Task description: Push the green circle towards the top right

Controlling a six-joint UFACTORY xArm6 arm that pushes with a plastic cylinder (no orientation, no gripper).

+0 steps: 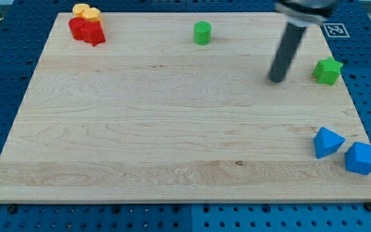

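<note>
The green circle [202, 32] is found near the top edge of the tabletop [172, 142], a little right of centre. No pincer is fitted, only a rod; my tip [277, 80] is placed well apart, to its lower right. The approach step is judged unfinished: the tip must be brought to the circle's lower left.

Green circle [202, 32], pale wooden board [172, 142]

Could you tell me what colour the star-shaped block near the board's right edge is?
Green: the star block, clearest in the camera view.
</note>
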